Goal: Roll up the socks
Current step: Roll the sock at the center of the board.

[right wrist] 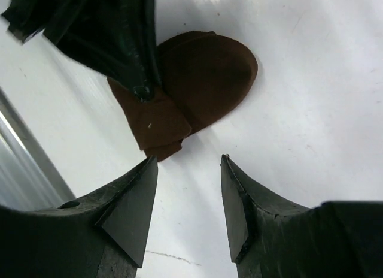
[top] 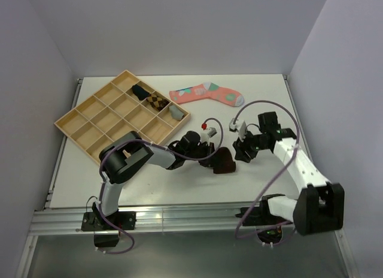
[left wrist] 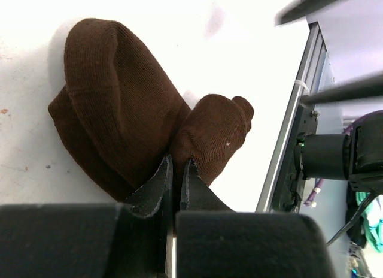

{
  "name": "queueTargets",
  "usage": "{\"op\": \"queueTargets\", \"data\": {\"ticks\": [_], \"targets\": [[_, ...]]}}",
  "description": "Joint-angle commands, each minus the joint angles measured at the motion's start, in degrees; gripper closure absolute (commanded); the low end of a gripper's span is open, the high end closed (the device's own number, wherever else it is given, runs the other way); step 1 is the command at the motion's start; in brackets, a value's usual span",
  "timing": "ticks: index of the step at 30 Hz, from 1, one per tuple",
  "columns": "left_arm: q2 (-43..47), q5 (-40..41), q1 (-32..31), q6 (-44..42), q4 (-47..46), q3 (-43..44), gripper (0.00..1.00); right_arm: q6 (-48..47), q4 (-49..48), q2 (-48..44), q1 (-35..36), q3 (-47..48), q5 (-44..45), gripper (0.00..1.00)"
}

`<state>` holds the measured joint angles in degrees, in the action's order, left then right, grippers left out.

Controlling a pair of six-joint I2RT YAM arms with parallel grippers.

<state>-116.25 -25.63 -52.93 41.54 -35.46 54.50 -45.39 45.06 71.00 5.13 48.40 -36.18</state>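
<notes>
Between the tips of my shut left gripper (left wrist: 175,165): one thin fold of bundled dark brown knit sock (left wrist: 119,92) — right gripper (right wrist: 188,164) open, empty — it could slip, unroll.

brown sock (left wrist: 119,110) edge hidden between left fingers (left wrist: 154,191), tray items (top: 157,100) indistinct

No writing, label, brand, number or sign can be read anywhere in these views, neither on the brown sock (left wrist: 119,110) nor on the wooden tray (top: 90,98).
</notes>
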Motion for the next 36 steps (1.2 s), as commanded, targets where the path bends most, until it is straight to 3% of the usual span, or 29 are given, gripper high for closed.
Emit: {"op": "queueTargets", "data": {"ticks": [1,8,17,31,36], "targets": [[-5.3,0.2,1.0,-2.0,17.9,-1.0,1.00,-6.6,-7.6,-8.4,1.5,-6.4,1.4,0.45],[-7.7,-4.1,2.4,-2.0,22.7,2.1,1.00,-16.7,-7.3,-14.9,4.5,-13.8,0.3,0.42],[-11.2,-7.9,4.1,-0.9,25.4,4.7,1.00,-16.5,-15.9,-20.3,13.0,-20.6,6.8,0.37],[-13.1,-12.0,5.6,0.2,27.6,7.5,1.00,-15.6,-22.8,-12.9,20.9,-22.8,13.1,0.38],[-13.5,-13.0,5.6,0.6,28.3,8.3,1.00,-13.8,-24.5,-8.1,21.2,-21.4,14.2,0.43]]}}
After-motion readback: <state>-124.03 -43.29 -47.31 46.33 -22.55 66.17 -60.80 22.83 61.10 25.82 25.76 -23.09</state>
